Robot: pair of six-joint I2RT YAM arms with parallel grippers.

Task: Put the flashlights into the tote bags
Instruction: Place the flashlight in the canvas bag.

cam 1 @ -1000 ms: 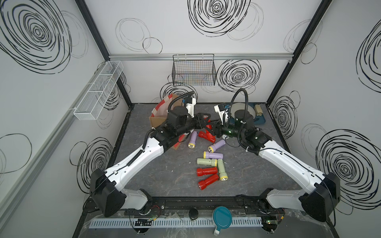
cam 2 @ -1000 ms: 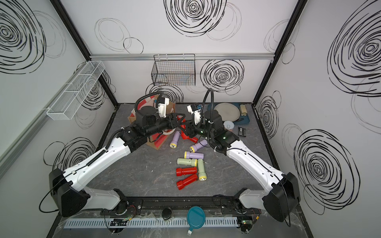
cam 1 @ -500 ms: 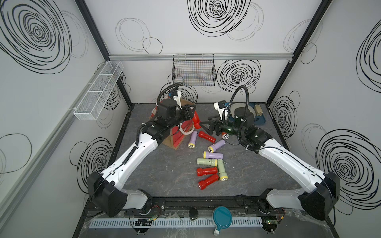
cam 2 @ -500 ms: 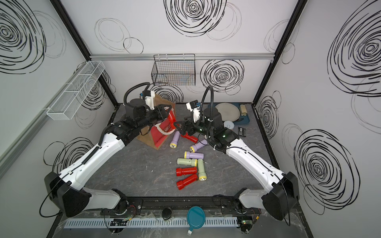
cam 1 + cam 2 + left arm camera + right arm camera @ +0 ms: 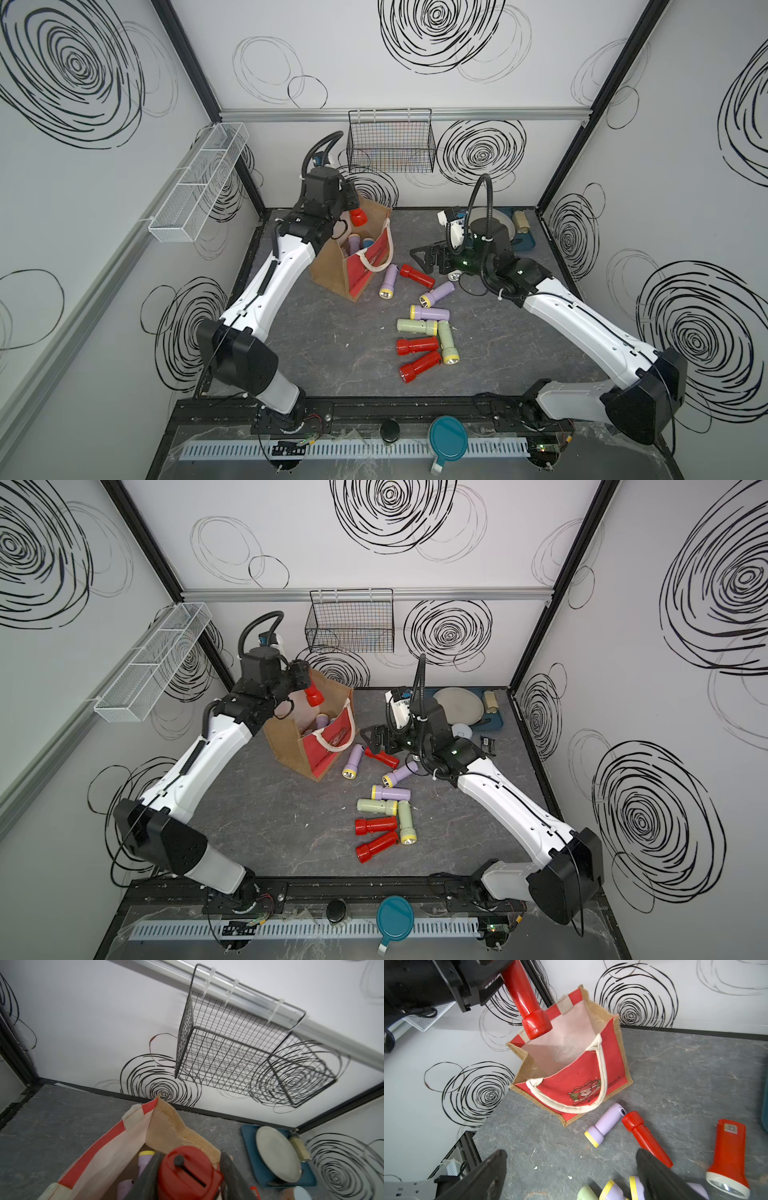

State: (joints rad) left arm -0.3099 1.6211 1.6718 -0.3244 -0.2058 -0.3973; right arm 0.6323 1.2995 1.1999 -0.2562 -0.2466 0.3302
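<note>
Robot arms reach over a dark grey stone-patterned table [image 5: 324, 357]. We see the left end effector [image 5: 190, 1167] pinching a glossy red plastic flashlight [image 5: 357, 217], head down, just above the open mouth of a boxy brown jute tote bag with red panels and cream handles [image 5: 328, 270]. Inside the bag we make out a lilac flashlight [image 5: 353, 243]. The right end effector [image 5: 571, 1157] hovers with its jaws spread wide, holding nothing, over loose red, lilac and pale green flashlights [image 5: 417, 345] lying beside the bag.
</note>
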